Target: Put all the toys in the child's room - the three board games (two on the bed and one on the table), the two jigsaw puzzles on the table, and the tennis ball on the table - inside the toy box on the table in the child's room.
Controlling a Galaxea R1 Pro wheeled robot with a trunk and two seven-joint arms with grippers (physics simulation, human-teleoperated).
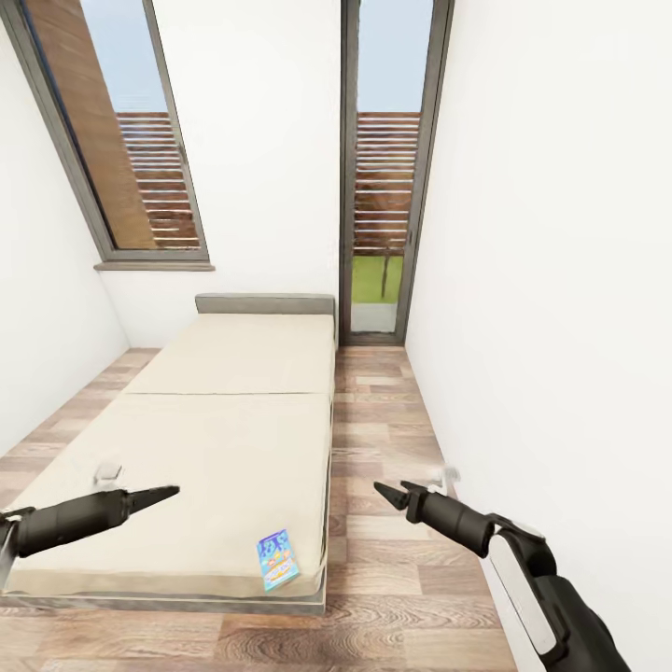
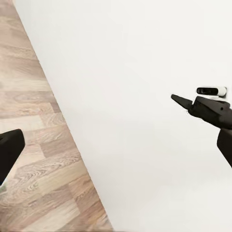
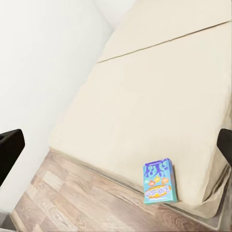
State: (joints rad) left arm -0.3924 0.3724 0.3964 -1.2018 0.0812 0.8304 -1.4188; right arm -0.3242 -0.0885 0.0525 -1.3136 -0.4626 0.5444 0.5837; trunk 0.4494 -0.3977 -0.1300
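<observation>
Small blue board game (image 1: 278, 558) on bed (image 1: 215, 439) corner, between both hands (image 1: 154, 496) (image 1: 387, 493), grip states unclear.

A home bedroom: cream bed (image 1: 215, 448), plank floor (image 1: 373, 597), tall windows (image 1: 140, 140).

the left arm (image 1: 65, 521) runs off the head view's left edge, so only its forearm and the pointed left gripper (image 1: 161, 494) show, and whether those fingers are parted is too fine to tell. the right arm (image 1: 523, 579) leaves by the bottom edge. the small blue board game (image 1: 278, 558) lies at the bed's (image 1: 205, 448) near right corner; its lettering is too small to read in the head view, but large enough in the right wrist view (image 3: 159, 181). there the bed is cut by the frame's edges. in the left wrist view, the right gripper (image 2: 181, 100) shows as a closed-looking dark tip, its arm cropped.
</observation>
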